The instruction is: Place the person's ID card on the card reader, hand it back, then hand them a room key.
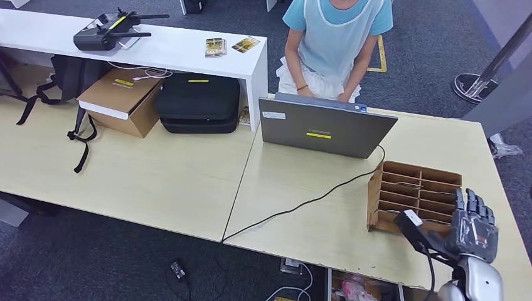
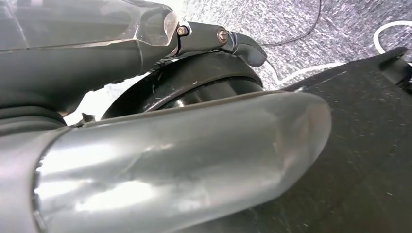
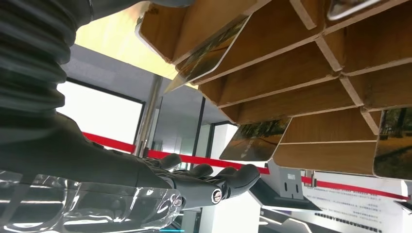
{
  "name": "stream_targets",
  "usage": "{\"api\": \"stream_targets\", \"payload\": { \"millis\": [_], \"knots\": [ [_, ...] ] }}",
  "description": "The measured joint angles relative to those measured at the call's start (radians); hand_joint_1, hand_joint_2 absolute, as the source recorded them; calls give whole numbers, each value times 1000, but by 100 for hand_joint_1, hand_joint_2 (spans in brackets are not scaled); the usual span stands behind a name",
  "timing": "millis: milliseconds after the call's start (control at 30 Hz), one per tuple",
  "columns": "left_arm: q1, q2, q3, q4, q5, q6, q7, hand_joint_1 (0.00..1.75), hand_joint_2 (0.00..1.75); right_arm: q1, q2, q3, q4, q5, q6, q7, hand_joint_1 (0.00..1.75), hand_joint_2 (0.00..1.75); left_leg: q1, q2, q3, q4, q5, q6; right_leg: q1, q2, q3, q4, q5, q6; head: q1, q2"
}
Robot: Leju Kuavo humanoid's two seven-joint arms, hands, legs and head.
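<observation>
Pale wooden table [image 1: 157, 175] runs across the head view, with a person [image 1: 335, 37] seated behind a grey laptop [image 1: 323, 128] on the far side. A wooden rack [image 1: 414, 194] of slots stands near the right edge, within the robot's reach, and from the right wrist several picture-printed cards [image 3: 255, 141] poke out of its compartments; these look like the room keys, kept where the hand can draw one.

The right hand [image 1: 470, 227] hovers just beside the rack, fingers [image 3: 233, 179] stretched out and apart, holding nothing. A small dark device with a white tip [image 1: 411, 221], probably my own wrist camera, is fixed to the right wrist; I cannot tell for sure.

No ID card can be made out anywhere. The left hand's state cannot be told: its wrist view is largely filled by the hand's own thumb.
</observation>
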Motion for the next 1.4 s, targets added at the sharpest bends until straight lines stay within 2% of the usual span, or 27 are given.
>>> {"api": "stream_targets", "payload": {
  "millis": [400, 600, 900, 1400],
  "knots": [
    [7, 1, 26, 0, 12, 2, 0, 0, 0, -10, -1, 7, 18, -3, -1, 16, 4, 175, 0, 0, 0, 0, 0, 0, 0, 0, 0, 0, 0, 0, 0, 0],
    [7, 1, 44, 0, 18, 2, 0, 0, 0, -14, 0, 6, 15, -13, -78, 17, 1, 175, 0, 0, 0, 0, 0, 0, 0, 0, 0, 0, 0, 0, 0, 0],
    [15, 2, 71, 0, 40, 2, 1, 0, 0, -15, 0, 0, 14, -37, -100, 8, 2, 175, 0, 0, 0, 0, 0, 0, 0, 0, 0, 0, 0, 0, 0, 0],
    [17, 2, 104, 0, 56, 1, 1, 0, 0, 53, 0, -42, -16, -44, -90, 16, 2, 175, 0, 0, 0, 0, 0, 0, 0, 0, 0, 0, 0, 0, 0, 0]
  ]
}}
